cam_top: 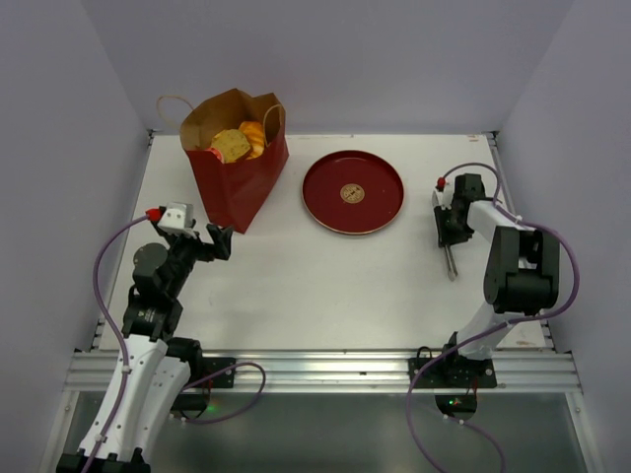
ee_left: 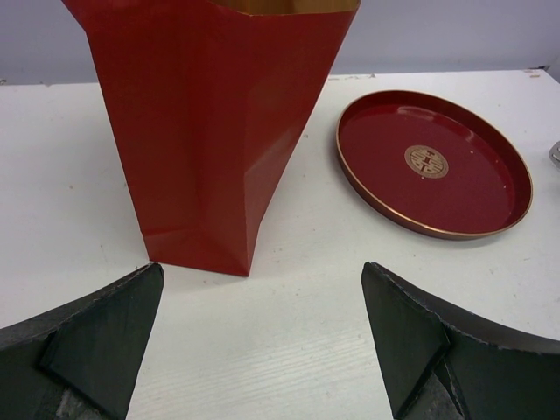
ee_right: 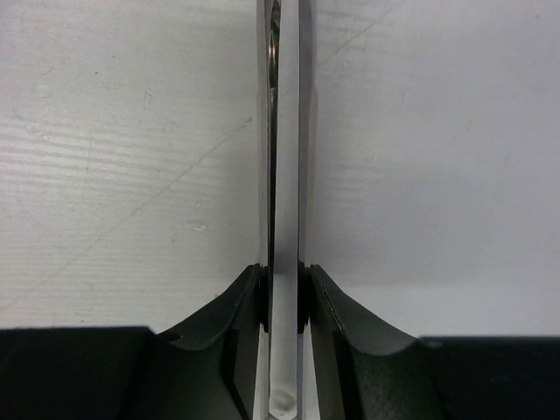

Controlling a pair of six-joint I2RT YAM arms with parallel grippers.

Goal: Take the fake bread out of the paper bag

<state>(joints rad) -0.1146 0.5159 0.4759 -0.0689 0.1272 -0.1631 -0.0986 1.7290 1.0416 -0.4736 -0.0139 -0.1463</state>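
Note:
The dark red paper bag (cam_top: 237, 182) stands upright and open at the back left of the table. Golden-orange fake bread (cam_top: 240, 144) shows in its mouth. My left gripper (cam_top: 219, 242) is open and empty, well above the table just in front of the bag's near bottom corner. In the left wrist view the bag (ee_left: 210, 131) fills the upper left beyond the wide-apart jaws of the left gripper (ee_left: 262, 337); the bread is hidden there. My right gripper (cam_top: 447, 233) is at the right, shut on slim metal tongs (ee_right: 284, 131), which point toward the near edge (cam_top: 451, 264).
A round dark red plate (cam_top: 353, 192) with a gold centre emblem lies right of the bag; it also shows in the left wrist view (ee_left: 472, 201). White walls close in the table at the back and both sides.

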